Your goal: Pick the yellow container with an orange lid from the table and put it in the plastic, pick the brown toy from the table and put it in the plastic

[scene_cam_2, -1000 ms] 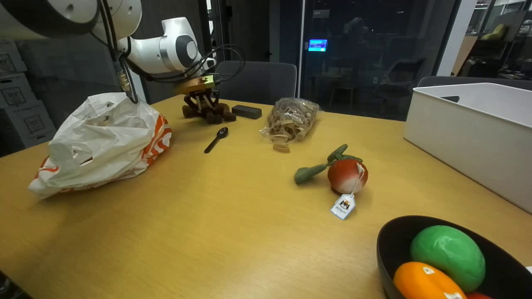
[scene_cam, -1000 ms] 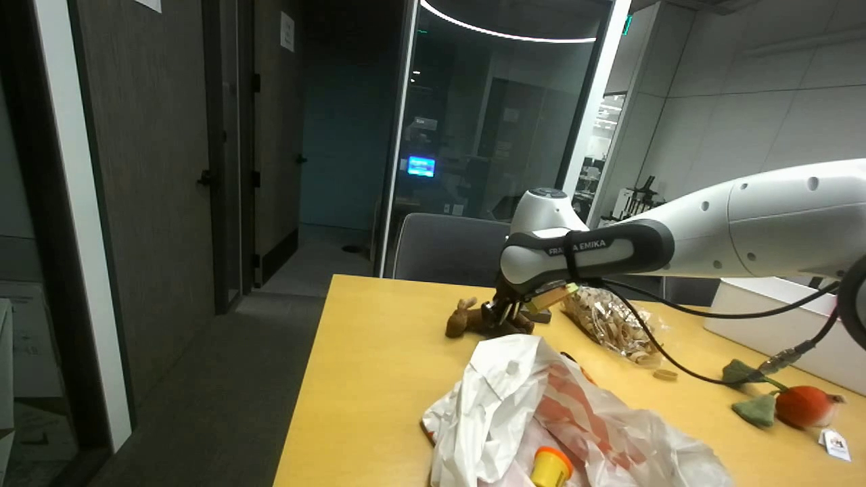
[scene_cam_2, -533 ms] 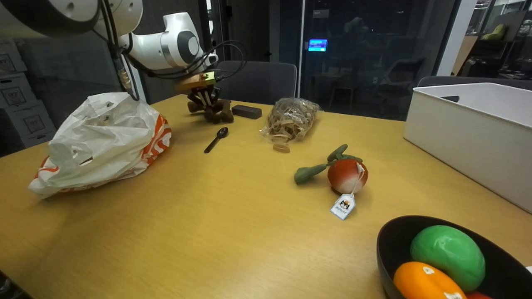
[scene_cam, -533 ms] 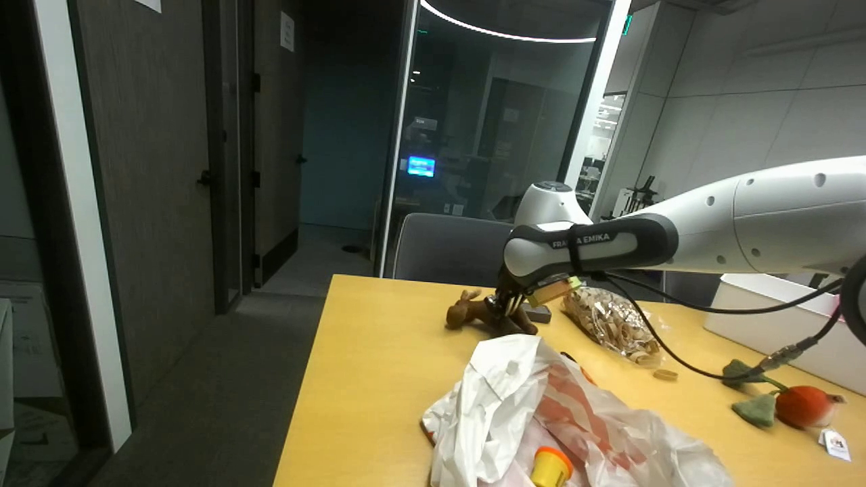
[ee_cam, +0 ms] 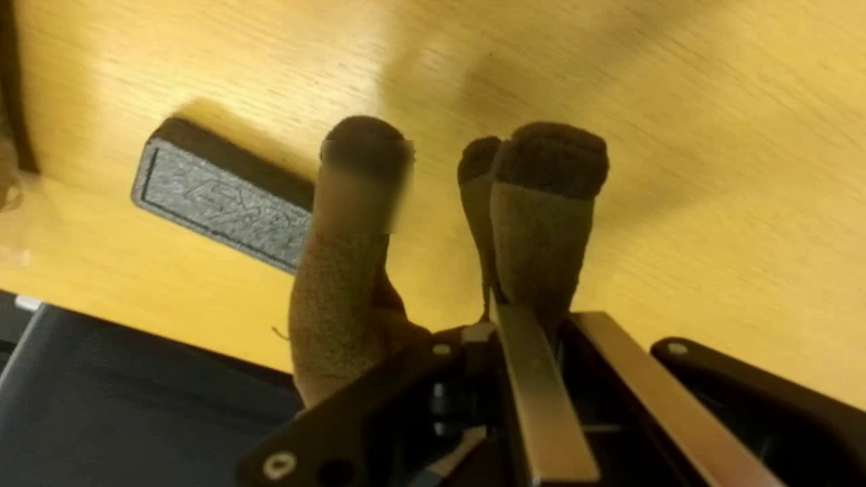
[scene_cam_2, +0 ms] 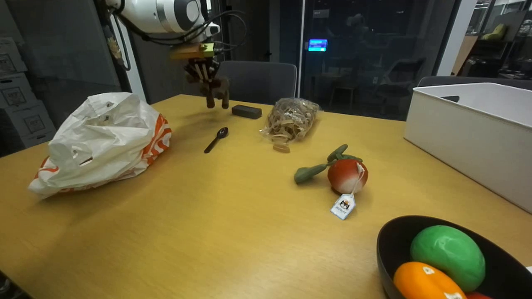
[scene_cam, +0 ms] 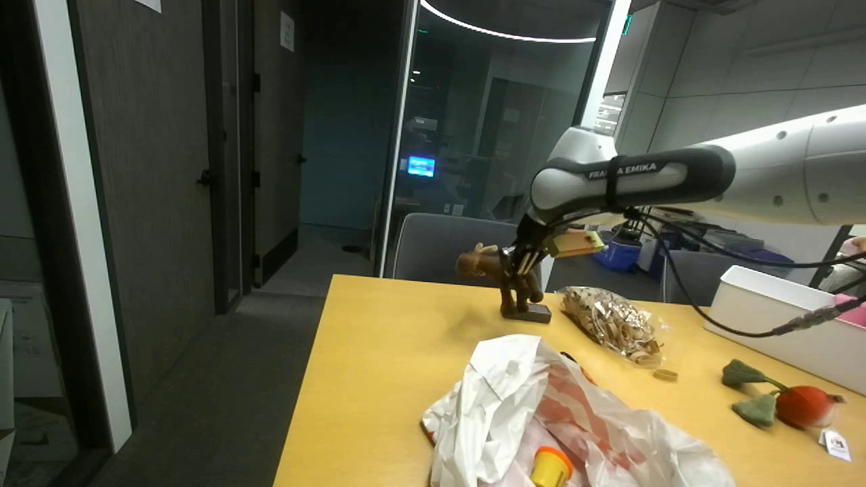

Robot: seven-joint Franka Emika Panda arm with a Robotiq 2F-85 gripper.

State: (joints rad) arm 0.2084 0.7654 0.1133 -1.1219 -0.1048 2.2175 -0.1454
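Note:
The brown toy (scene_cam: 494, 265) hangs above the table (scene_cam: 379, 379), with my gripper (scene_cam: 524, 262) shut on its body. Its legs dangle downward in an exterior view (scene_cam_2: 218, 89). In the wrist view the fingers pinch the toy's body near the root of a leg (ee_cam: 548, 237), and another leg sticks out to the left. The plastic (scene_cam: 500, 399) lies crumpled on the table, seen in both exterior views. Inside its mouth rests the yellow container (scene_cam: 549, 470), orange lid upward. In an exterior view the plastic (scene_cam_2: 112, 137) hides that container.
A dark block (scene_cam_2: 246, 111) lies close to the toy's spot. Nearby are a black spoon (scene_cam_2: 217, 139) and a clear bag of tan pieces (scene_cam_2: 291, 118). Farther off are a red radish toy (scene_cam_2: 347, 176), a white bin (scene_cam_2: 469, 149) and a black bowl (scene_cam_2: 386, 253).
My gripper closed on the brown toy and rose, lifting it off the table. The plastic and the yellow container stayed where they were.

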